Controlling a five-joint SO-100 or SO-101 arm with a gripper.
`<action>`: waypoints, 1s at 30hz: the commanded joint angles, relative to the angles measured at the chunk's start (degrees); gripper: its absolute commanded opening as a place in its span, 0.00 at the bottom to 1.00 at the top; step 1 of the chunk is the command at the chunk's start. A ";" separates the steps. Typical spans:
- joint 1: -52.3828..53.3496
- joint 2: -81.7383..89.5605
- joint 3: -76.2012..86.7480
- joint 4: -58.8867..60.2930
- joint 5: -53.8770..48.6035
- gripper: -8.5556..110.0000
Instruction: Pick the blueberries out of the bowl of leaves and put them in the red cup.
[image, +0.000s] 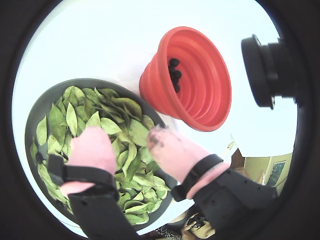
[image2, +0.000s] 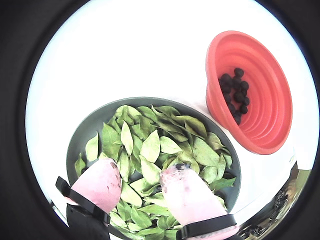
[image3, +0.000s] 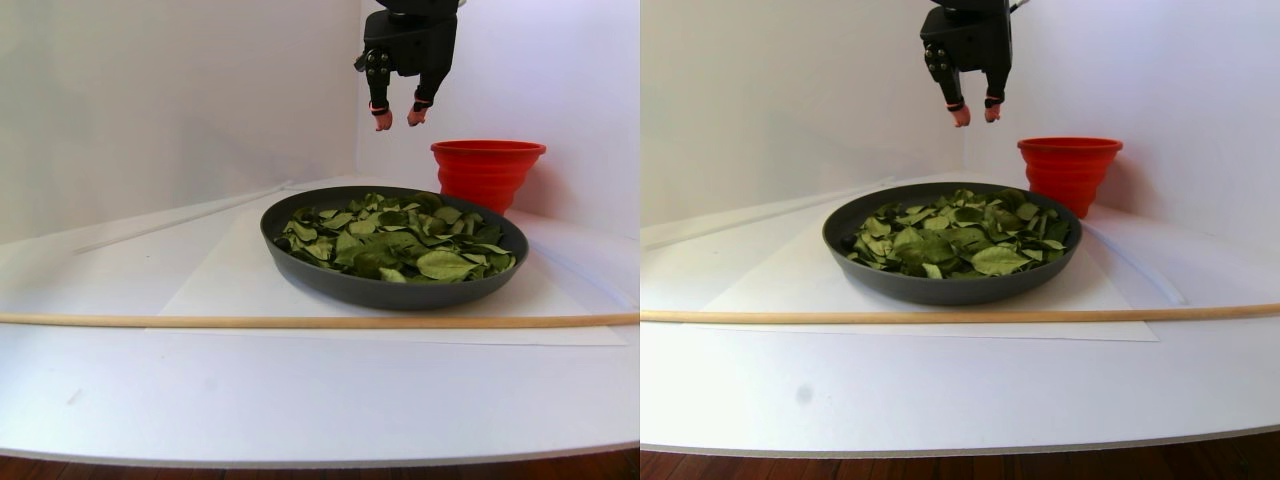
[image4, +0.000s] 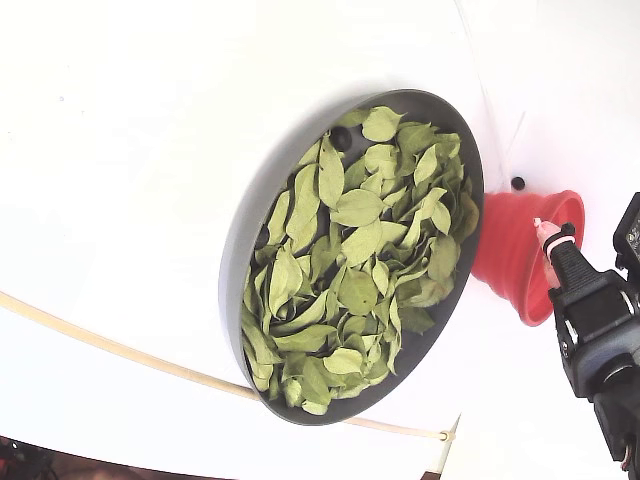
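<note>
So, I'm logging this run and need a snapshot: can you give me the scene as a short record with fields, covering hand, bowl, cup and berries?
hand: hand raised above the far side of the bowl, open, nothing between its pink fingertips
bowl: dark grey bowl, filled with green leaves
cup: red cup beside the bowl, upright
berries in cup: several blueberries at the bottom
berries in bowl: one dark berry shows near the rim in the fixed view; others may be hidden under leaves
stray: small dark object on the table beside the cup
</note>
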 joint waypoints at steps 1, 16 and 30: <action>-0.35 8.09 -0.62 0.35 -0.44 0.20; -3.60 9.49 1.67 2.72 -0.53 0.20; -6.77 9.05 2.90 3.87 -0.97 0.20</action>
